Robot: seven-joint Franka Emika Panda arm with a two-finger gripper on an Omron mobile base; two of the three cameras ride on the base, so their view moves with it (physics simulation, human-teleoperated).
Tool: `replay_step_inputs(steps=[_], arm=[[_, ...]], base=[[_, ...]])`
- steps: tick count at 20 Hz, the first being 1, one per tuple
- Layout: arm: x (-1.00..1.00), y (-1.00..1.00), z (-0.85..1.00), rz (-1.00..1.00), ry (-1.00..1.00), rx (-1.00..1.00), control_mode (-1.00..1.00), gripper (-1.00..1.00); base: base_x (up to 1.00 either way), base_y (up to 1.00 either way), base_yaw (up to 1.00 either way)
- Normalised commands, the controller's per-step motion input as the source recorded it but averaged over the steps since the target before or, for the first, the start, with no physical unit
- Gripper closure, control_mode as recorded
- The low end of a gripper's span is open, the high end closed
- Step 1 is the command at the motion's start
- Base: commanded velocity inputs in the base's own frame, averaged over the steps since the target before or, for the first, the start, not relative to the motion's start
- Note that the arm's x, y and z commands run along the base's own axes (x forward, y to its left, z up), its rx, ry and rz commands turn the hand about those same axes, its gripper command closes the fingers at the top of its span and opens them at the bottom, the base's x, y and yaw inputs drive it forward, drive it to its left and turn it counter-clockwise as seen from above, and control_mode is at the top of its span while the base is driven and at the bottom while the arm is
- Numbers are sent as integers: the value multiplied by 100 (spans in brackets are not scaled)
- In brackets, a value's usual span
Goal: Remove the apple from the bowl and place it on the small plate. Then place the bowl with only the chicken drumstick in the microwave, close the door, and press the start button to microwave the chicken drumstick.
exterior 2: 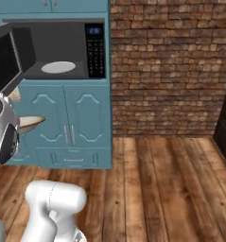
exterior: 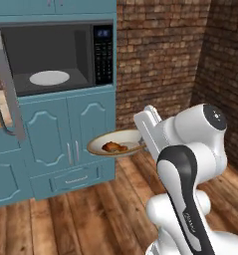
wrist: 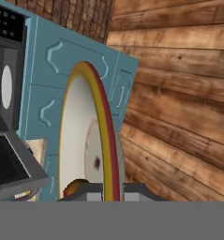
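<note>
Cream bowl (exterior: 115, 143) with the chicken drumstick (exterior: 114, 147) is pinched by its rim in my gripper (wrist: 107, 190), below the open microwave (exterior: 56, 55).

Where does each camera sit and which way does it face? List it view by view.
Left base view: behind the arm's left, facing the open microwave; the arm carries the bowl with the chicken drumstick.
Right base view: behind its right, same microwave; arm at lower left.
Hand view: on the hand, rolled sideways, along the tool shut on the bowl's rim.
Shared: microwave, bowl.
</note>
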Motion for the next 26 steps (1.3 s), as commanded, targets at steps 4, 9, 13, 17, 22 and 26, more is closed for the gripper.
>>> replay_step_inputs(steps=[4,9,13,17,22,26], arm=[[0,0,0,0,0,0,100,100],[0,0,0,0,0,0,100,100],[0,0,0,0,0,0,100,100],[0,0,0,0,0,0,100,100],[0,0,0,0,0,0,100,100],[0,0,0,0,0,0,100,100]], base=[[98,-26,0],[84,30,0],[69,34,0],[18,4,1],[18,42,0],[36,75,0]])
